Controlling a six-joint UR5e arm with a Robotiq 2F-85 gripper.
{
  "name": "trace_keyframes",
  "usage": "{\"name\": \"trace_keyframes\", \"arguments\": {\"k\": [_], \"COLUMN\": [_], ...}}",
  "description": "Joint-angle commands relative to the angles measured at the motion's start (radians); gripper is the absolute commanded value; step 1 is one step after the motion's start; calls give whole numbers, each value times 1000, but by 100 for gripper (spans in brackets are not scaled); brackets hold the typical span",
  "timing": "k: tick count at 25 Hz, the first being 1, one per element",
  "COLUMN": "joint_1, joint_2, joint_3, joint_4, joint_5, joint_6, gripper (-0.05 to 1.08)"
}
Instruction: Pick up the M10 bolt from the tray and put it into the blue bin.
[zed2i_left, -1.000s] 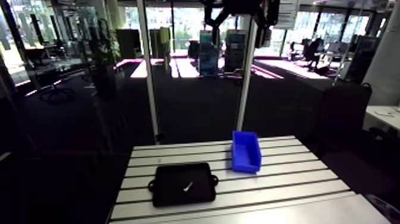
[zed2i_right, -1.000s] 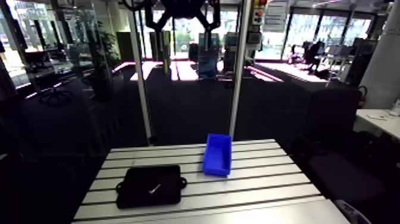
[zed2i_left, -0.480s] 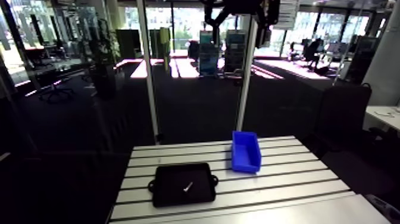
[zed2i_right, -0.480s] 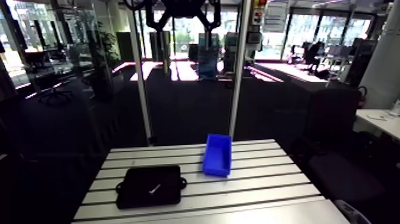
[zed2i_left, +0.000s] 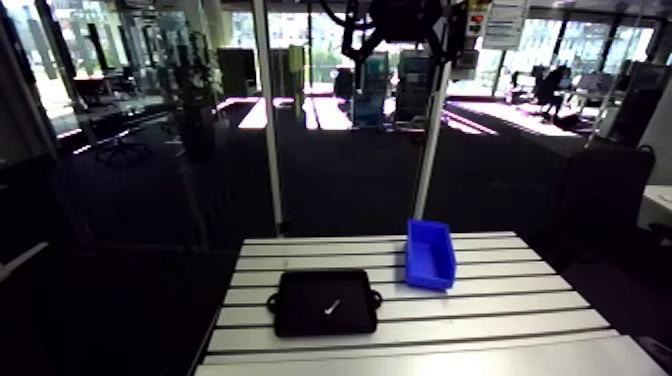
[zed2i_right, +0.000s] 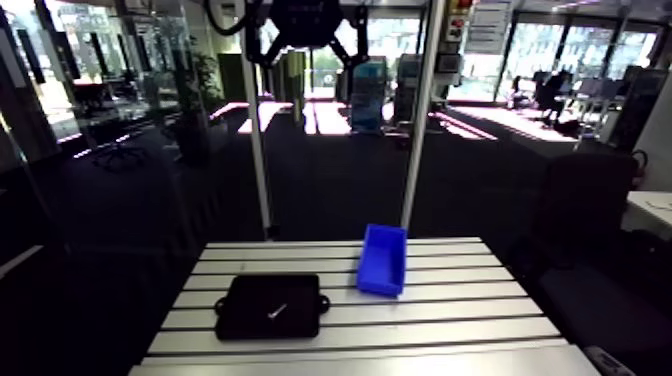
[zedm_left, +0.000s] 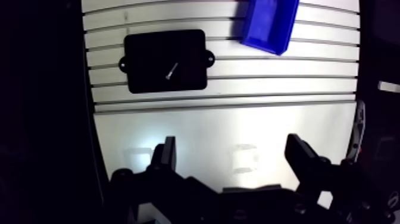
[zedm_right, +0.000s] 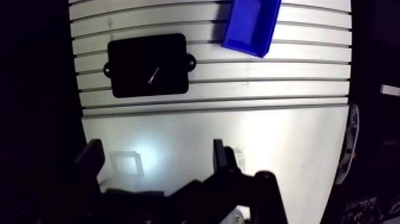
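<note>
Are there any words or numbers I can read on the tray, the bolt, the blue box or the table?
No text can be read anywhere here.
The black tray shows no writing.
The blue bin shows no label.
The bolt is too small to show any marking.
The table shows only plain metal and slots.

The arm view looks from high above the table's (zed2i_left: 500, 300) near edge, down and outward, far off. The wrist view faces straight down past the end effector (zedm_left: 232, 146), well above. The 2 views share the table, tray (zedm_left: 143, 74) and blue bin (zed2i_left: 432, 277).
</note>
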Motion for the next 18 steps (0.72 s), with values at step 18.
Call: {"name": "trace_keyframes", "arguments": {"k": [18], "joint_1": [137], "joint_2": [20], "joint_3": [149], "joint_4": [-135], "joint_5": [-7], "joint_6": [102], "gripper": [1]}}
